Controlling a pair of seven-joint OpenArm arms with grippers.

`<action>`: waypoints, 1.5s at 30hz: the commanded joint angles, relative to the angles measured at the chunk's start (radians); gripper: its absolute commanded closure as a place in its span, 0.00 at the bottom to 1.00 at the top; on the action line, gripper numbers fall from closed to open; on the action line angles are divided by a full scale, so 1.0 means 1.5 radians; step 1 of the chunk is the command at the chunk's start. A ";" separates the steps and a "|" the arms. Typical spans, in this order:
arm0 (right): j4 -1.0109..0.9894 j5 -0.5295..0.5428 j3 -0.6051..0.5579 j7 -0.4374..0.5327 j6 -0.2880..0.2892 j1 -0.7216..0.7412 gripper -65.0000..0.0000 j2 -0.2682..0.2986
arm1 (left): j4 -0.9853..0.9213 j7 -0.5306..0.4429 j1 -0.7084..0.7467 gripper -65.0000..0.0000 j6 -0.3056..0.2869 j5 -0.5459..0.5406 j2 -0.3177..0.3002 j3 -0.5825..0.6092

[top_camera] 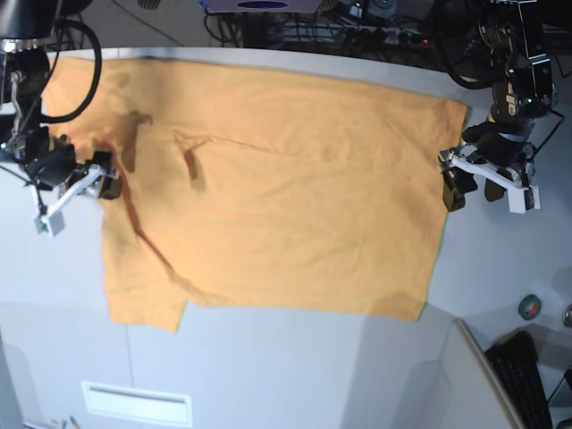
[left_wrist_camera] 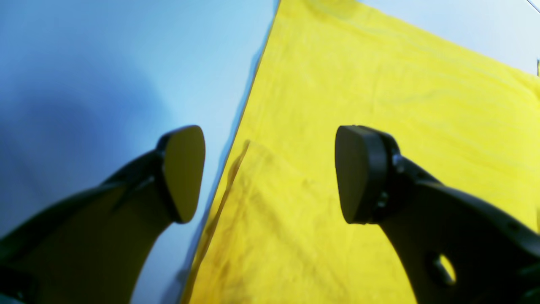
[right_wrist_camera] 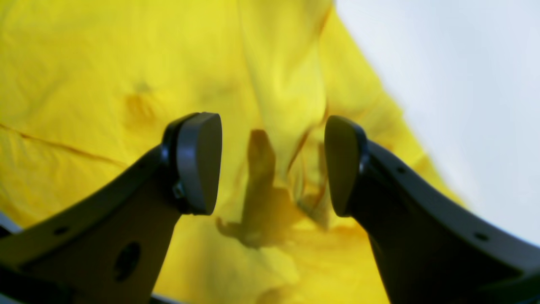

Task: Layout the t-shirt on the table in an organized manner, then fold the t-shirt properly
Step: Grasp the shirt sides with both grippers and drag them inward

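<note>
While the orange-yellow t-shirt lies spread across the tabletop, both the left hand and right hand hover spread, pinching nothing; its far edge lies within the base view.

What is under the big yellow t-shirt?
The light table is under the t-shirt. You can see bare tabletop all around the cloth, but the part beneath it is covered. Whether anything small hides under the wrinkled sleeve end cannot be seen.
</note>
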 commanded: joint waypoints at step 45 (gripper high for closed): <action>-0.266 0.008 0.067 -0.011 -0.030 0.298 0.51 -0.028 | -0.014 -0.016 0.013 0.30 -0.004 -0.006 -0.009 -0.004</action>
